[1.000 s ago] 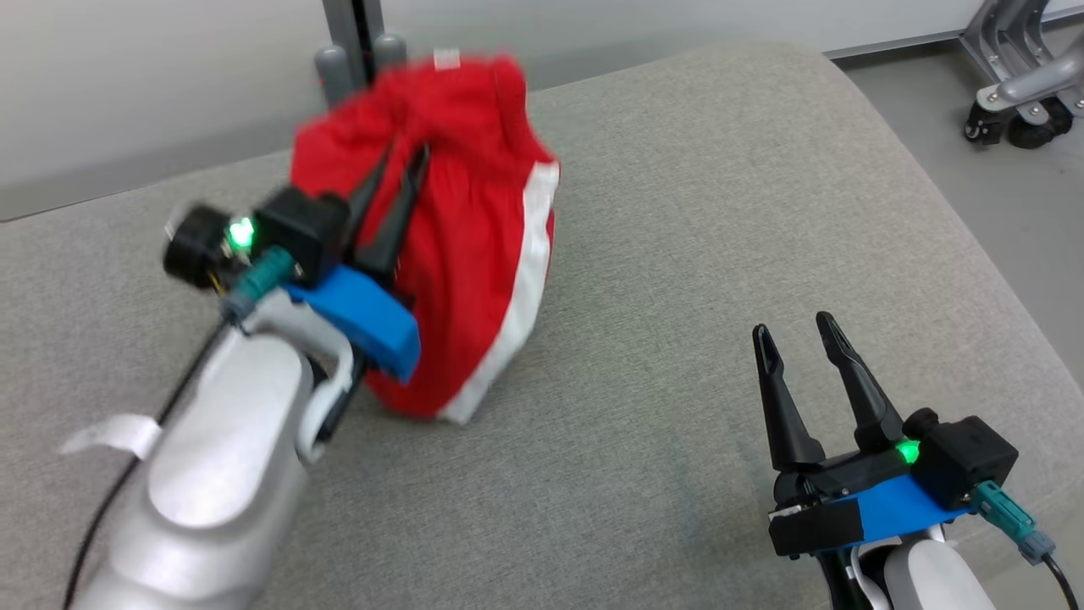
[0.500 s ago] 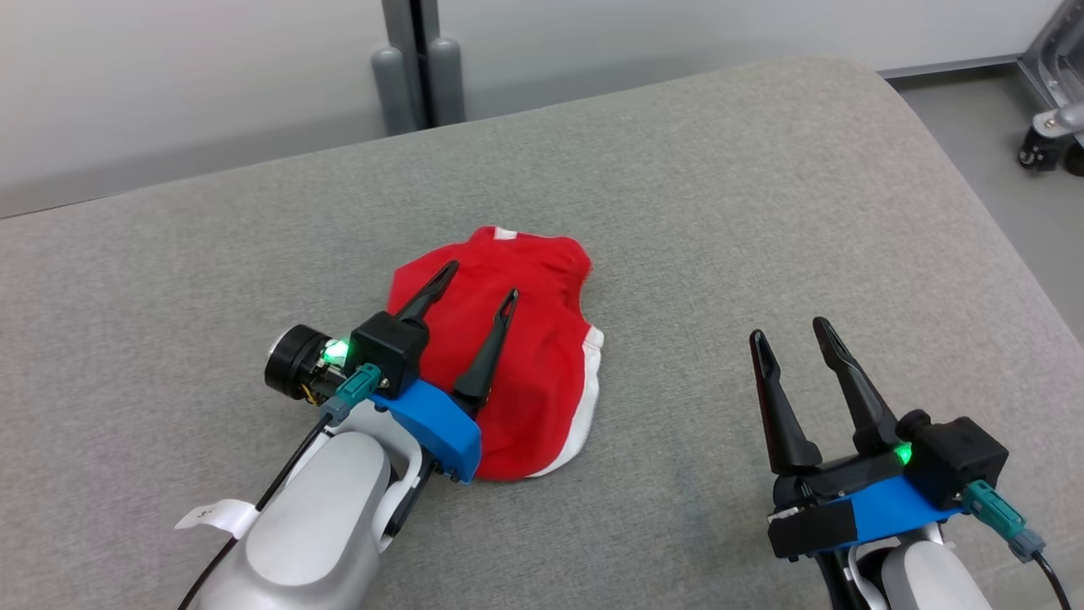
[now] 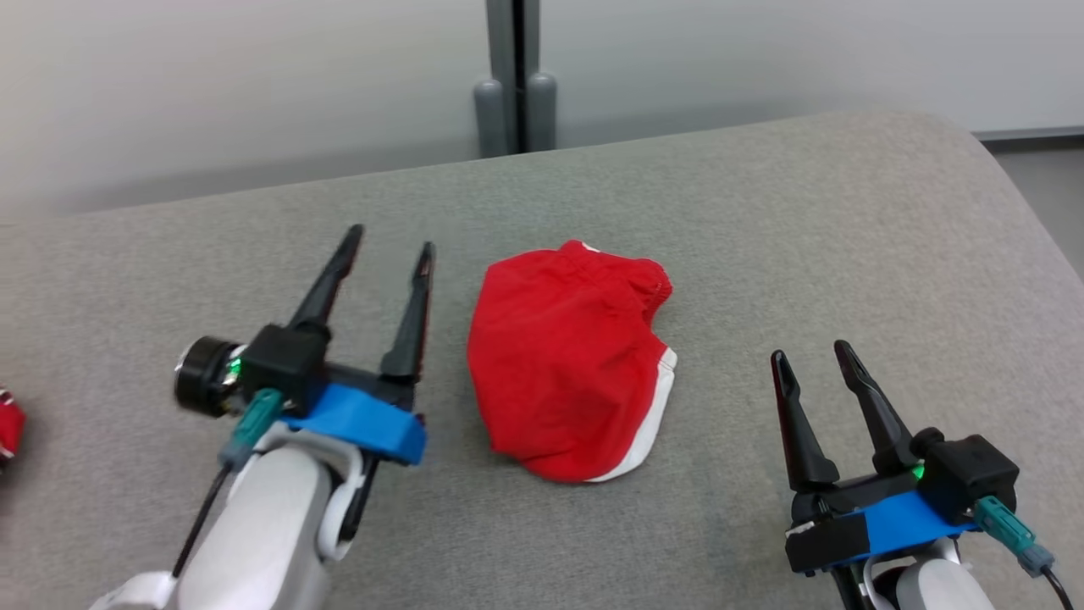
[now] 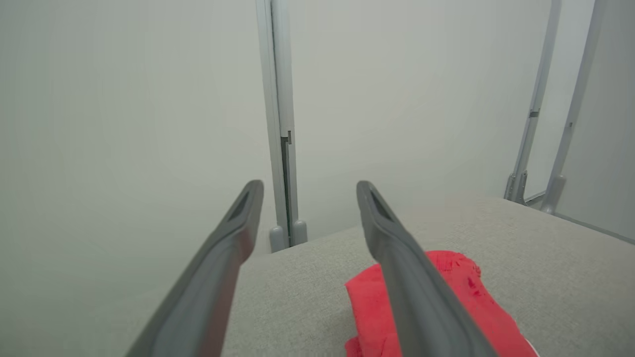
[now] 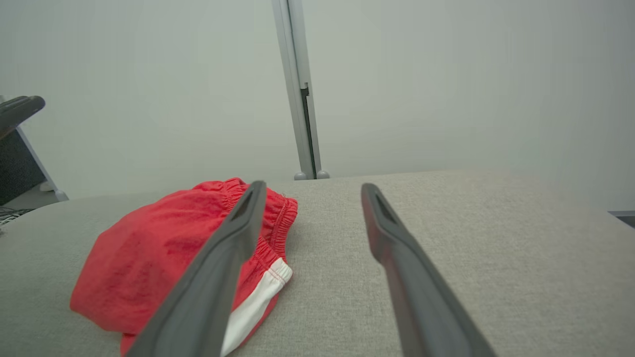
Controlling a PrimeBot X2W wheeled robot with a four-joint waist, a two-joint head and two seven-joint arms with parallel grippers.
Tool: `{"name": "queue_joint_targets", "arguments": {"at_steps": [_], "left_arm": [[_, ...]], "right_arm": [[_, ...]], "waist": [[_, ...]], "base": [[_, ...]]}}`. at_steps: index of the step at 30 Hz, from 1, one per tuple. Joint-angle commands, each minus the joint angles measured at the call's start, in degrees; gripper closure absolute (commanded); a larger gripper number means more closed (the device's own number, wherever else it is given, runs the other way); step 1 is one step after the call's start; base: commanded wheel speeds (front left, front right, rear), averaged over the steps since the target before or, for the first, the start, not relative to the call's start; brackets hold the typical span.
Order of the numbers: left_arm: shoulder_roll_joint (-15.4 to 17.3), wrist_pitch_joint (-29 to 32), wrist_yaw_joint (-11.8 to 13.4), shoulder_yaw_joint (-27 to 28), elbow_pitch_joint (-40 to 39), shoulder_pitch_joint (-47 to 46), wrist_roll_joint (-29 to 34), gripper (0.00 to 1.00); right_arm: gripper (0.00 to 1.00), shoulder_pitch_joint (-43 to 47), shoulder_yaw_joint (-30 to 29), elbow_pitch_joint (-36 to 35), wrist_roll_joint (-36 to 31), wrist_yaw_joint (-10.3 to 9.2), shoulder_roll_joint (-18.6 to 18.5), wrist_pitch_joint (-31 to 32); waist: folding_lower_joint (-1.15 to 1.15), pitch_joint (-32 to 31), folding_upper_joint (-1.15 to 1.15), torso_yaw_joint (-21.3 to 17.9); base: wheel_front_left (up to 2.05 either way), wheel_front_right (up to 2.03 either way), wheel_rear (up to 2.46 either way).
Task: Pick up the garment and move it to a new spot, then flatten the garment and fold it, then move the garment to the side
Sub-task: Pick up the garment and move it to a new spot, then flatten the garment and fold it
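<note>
The garment (image 3: 567, 360) is a pair of red shorts with a white stripe and a gathered waistband, lying crumpled in a heap on the grey padded surface (image 3: 762, 220). It also appears in the left wrist view as red cloth (image 4: 466, 302) and in the right wrist view as a red mound (image 5: 163, 253). My left gripper (image 3: 389, 239) hovers open just left of the garment, clear of it, with nothing between its fingers. My right gripper (image 3: 813, 354) stands open at the lower right, apart from the cloth.
A grey post (image 3: 511, 80) with two round feet stands behind the surface against the pale wall. The padded surface curves down at its right edge (image 3: 1016, 195). A bit of red (image 3: 8, 424) shows at the far left edge.
My left gripper opened and let the garment drop onto the surface, then drew off to the left of it. The camera has shifted. The right gripper stayed open in place.
</note>
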Motion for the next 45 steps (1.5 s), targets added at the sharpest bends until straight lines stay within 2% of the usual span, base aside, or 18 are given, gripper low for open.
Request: {"name": "queue_joint_targets", "arguments": {"at_steps": [1,10,16,29,45], "left_arm": [[0.68,-0.27,0.77,2.44,-1.58,2.6,0.75,0.0],[2.01,-0.28,2.49,11.47,-5.21,11.52,3.21,0.0],[2.25,-0.28,2.65,16.46,-6.93,17.36,4.82,0.0],[-0.61,-0.29,1.64,19.01,-9.07,25.94,8.01,0.0],[-1.68,-0.29,1.28,21.27,-9.54,26.52,9.43,0.0]], "right_arm": [[0.0,0.74,-0.63,0.23,-0.44,0.03,-0.15,-0.21],[0.0,2.66,-2.98,0.97,-1.44,0.03,-0.14,-0.21],[0.0,4.2,-4.04,1.22,-2.23,0.03,-0.14,-0.21],[0.0,7.71,-5.33,1.83,-3.25,0.03,-0.14,0.48],[0.0,7.33,-5.4,2.35,-3.06,0.03,-0.14,0.83]], "waist": [[0.0,-1.22,0.0,1.75],[0.0,-3.83,0.0,5.34],[0.0,-5.15,0.0,7.34],[0.0,-8.08,0.0,9.66],[0.0,-7.86,0.0,9.17]], "base": [[0.0,0.0,0.0],[0.0,0.0,0.0],[0.0,0.0,0.0],[0.0,0.0,0.0],[0.0,0.0,0.0]]}}
